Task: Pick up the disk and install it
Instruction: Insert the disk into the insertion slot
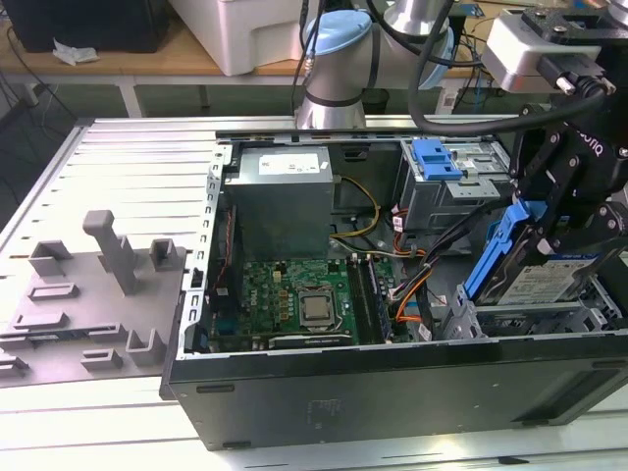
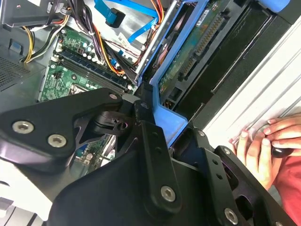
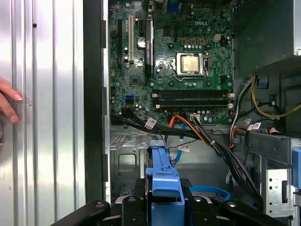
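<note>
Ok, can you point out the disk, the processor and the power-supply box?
disk (image 1: 546, 285), exterior view, on its white-and-blue label.
processor (image 3: 190, 63), first wrist view, on the middle of its metal lid.
power-supply box (image 1: 280, 211), exterior view, on its grey face below the white sticker.

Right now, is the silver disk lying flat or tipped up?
Tipped up. In the exterior view the end effector grips the disk at a slant, its blue bracket edge raised, lower end down in the computer case.
</note>
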Robot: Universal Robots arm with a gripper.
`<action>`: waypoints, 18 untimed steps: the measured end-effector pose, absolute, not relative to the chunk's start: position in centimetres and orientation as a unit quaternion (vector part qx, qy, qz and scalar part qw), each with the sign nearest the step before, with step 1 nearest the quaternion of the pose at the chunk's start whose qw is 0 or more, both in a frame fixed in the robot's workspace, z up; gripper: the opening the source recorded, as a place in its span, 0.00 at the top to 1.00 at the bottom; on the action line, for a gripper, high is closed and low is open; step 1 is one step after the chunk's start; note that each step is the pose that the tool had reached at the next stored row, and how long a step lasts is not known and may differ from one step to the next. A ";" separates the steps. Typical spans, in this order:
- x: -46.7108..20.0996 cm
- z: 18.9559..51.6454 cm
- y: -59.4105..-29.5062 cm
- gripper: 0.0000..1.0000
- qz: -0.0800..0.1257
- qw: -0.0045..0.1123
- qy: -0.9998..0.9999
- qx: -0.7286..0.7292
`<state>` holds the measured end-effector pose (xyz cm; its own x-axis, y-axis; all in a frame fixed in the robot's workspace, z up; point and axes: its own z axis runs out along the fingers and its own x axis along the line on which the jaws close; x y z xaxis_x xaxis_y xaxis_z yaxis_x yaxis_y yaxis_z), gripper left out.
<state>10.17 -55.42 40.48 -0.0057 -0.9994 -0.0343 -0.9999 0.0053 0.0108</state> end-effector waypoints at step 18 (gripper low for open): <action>10.2 40.4 -55.4 0.44 0.016 0.008 0.709 -0.705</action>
<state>10.17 -55.42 40.42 -0.0057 -0.9994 -0.0343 -0.9999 0.0053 0.0109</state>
